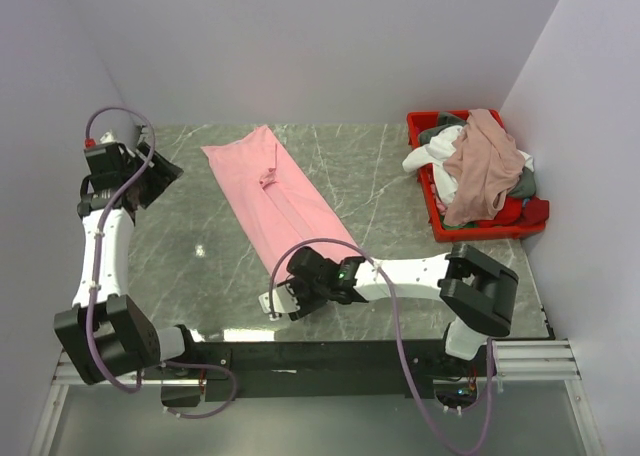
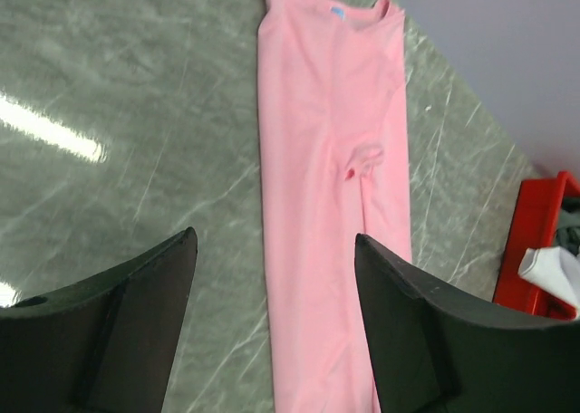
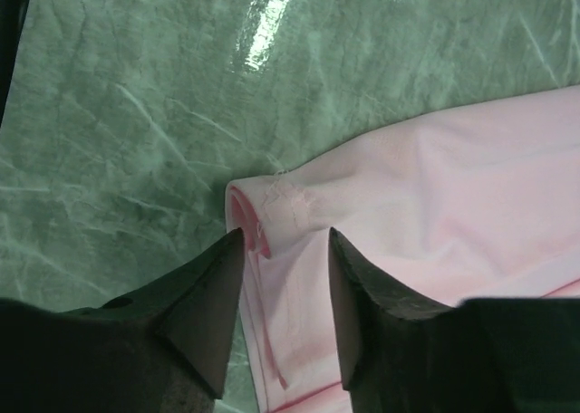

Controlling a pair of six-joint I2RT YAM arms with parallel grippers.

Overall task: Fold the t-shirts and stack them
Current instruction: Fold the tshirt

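Pink shirt (image 1: pixel 275 191) lies folded long; right jaws, spread astride its near hem, should pinch all layers squarely; left jaws gape.

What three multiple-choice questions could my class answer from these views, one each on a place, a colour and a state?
1. Where does the red bin stand on the table?
A. far right corner
B. near left corner
C. centre

2. What colour is the t-shirt lying on the table?
A. grey
B. light pink
C. white

3. How do the left arm's jaws stand?
A. shut on cloth
B. shut, empty
C. open, empty

Answers:
1 A: the top view shows the bin at the far right corner.
2 B: a long light pink strip lies across the marble.
3 C: the left wrist view shows a wide gap with nothing between them.
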